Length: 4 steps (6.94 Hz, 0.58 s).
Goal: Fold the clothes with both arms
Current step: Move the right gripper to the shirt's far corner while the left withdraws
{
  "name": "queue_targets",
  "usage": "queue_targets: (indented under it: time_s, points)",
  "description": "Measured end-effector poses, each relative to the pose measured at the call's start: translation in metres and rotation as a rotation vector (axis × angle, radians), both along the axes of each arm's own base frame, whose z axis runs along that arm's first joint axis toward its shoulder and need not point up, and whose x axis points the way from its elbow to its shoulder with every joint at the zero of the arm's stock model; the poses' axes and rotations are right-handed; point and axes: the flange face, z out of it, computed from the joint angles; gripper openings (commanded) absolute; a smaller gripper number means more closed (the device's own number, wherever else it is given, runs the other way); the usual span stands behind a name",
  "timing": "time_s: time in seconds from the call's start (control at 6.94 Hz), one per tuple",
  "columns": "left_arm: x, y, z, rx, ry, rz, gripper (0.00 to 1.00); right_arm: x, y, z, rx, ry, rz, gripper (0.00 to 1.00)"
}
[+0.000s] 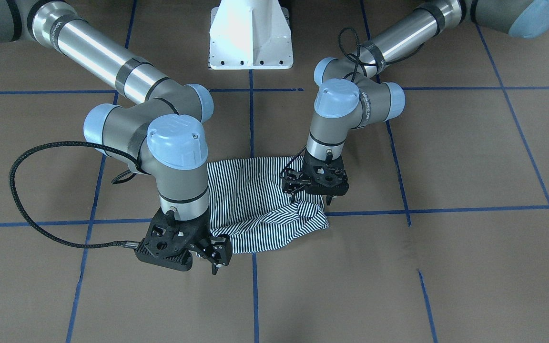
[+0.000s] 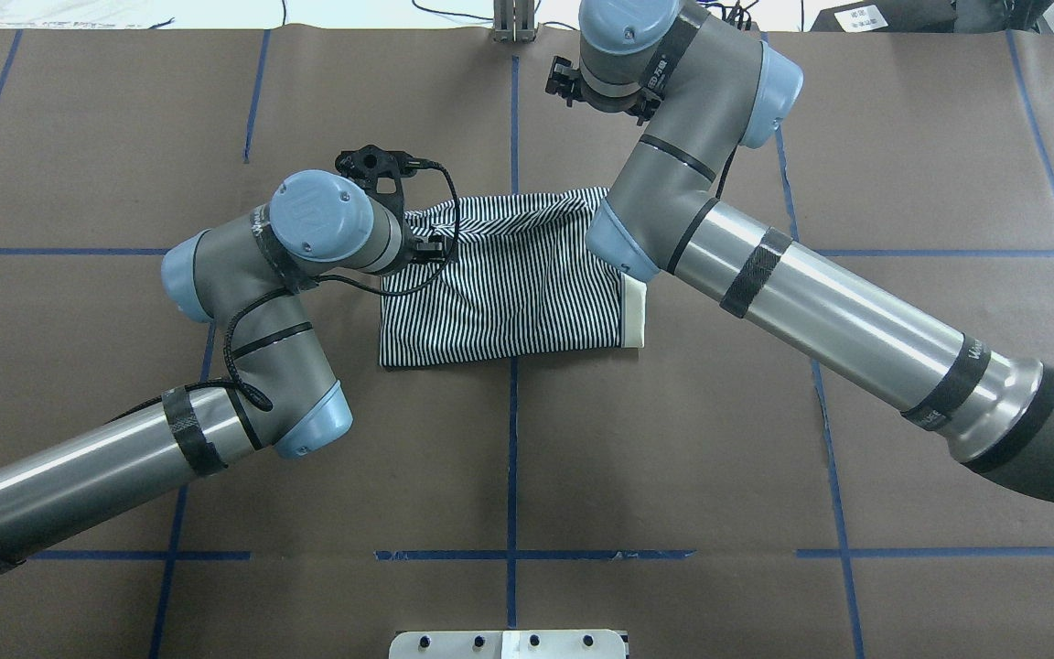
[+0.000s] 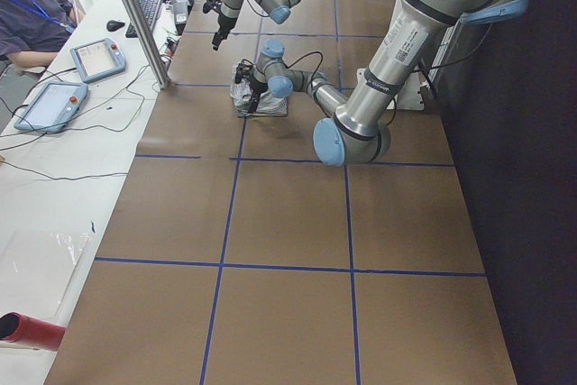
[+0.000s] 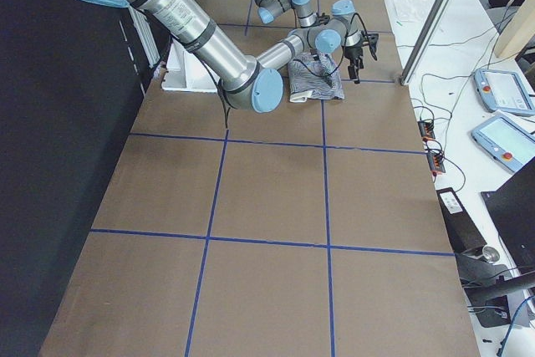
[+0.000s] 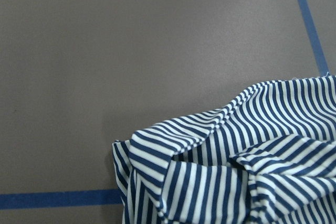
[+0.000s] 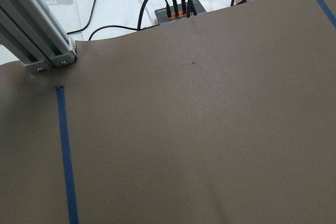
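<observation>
The striped polo shirt (image 1: 255,205) (image 2: 509,293) lies folded into a rough rectangle at the table's middle, its cream collar (image 2: 634,311) at one end. One corner is bunched up (image 5: 252,171). My left gripper (image 1: 326,199) points down at that bunched corner; it is open, but whether it touches the cloth I cannot tell. The right gripper (image 1: 215,267) (image 2: 573,82) hangs raised beyond the shirt's other end, holding nothing; its jaws are open too. The right wrist view shows bare table, with a metal post, cables and cable boxes past its edge.
Brown table cover with blue tape grid lines (image 1: 253,295). The white pedestal base (image 1: 250,35) stands on the robot's side. An aluminium post (image 6: 37,35) and cable boxes (image 6: 173,11) sit past the far edge. A seated person (image 3: 27,6) and pendants (image 3: 95,56) are at a side desk.
</observation>
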Motion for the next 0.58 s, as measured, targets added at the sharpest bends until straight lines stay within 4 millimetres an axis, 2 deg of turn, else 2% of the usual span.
queue_targets:
  time_s: [0.14,0.29,0.58]
  points:
    - [0.000,-0.008,0.004,-0.003,-0.014,-0.010,1.00,0.000,0.000,0.000,0.000,0.000,0.000,1.00]
    - [-0.002,-0.026,0.009,-0.009,-0.033,-0.032,1.00,0.000,0.000,0.000,0.001,-0.001,0.000,1.00]
    - [-0.014,-0.076,0.020,-0.022,-0.084,-0.079,1.00,0.000,0.000,0.001,0.002,-0.001,-0.001,1.00]
